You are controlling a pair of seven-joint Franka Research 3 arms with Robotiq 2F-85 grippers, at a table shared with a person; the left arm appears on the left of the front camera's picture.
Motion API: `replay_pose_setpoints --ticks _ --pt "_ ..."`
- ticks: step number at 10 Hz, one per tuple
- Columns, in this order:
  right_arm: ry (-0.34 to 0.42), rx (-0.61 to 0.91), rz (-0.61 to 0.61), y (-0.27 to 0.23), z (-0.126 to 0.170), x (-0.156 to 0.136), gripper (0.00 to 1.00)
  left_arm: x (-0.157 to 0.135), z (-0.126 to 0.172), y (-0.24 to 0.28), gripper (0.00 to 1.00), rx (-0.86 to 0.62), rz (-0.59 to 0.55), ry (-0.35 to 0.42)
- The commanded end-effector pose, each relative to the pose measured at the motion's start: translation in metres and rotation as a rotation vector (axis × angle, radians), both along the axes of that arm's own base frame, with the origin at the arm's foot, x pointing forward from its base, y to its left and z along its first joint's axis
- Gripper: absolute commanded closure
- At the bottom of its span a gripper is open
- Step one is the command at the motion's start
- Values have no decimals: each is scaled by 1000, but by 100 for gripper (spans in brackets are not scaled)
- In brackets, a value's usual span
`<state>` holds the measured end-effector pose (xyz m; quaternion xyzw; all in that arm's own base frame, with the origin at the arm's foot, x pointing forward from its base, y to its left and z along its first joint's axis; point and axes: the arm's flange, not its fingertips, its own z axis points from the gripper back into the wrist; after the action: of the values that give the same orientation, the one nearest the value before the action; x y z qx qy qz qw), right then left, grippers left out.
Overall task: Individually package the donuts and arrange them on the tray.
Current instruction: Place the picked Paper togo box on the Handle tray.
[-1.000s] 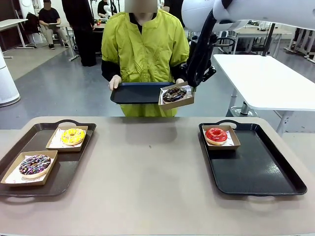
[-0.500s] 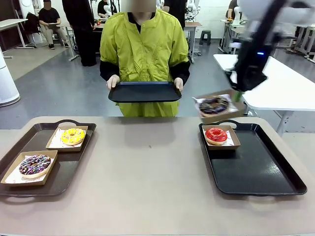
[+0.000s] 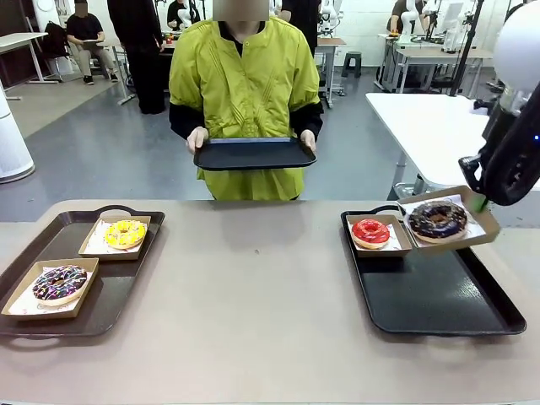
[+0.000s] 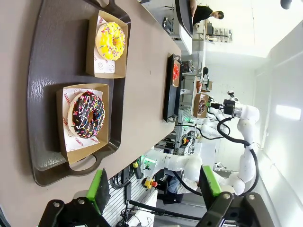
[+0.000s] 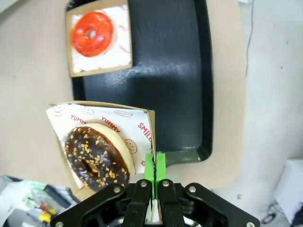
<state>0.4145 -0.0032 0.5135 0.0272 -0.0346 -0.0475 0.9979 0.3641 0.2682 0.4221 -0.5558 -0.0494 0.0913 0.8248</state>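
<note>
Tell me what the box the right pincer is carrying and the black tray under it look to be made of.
The box looks like thin brown cardboard: matte, with sharp folded walls, and lined with white printed paper. The right pincer pinches its rim. The black tray is probably moulded plastic: its dark surface has a soft sheen and rounded raised edges, though coated metal can't be ruled out.

The middle of the table [image 3: 253, 287] lies bare between the two trays. On the right tray [image 3: 439, 295] the near part is free; the red donut's box [image 3: 378, 234] takes its far left corner, and a box with the dark donut [image 3: 437, 219] hangs above the far edge beside it. The left tray [image 3: 110, 295] is crowded by two boxes [image 3: 51, 287]. The person's tray [image 3: 253, 153] is beyond the far side.
</note>
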Motion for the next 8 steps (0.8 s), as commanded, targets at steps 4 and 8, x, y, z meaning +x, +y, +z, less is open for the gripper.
replay_pose_setpoints --ticks 4,8 --pt "29 -25 -37 -21 -42 25 99 -2 1 0 1 -4 4 -4" --pt "31 7 -38 -20 -38 19 99 -2 1 0 1 -4 4 -4"
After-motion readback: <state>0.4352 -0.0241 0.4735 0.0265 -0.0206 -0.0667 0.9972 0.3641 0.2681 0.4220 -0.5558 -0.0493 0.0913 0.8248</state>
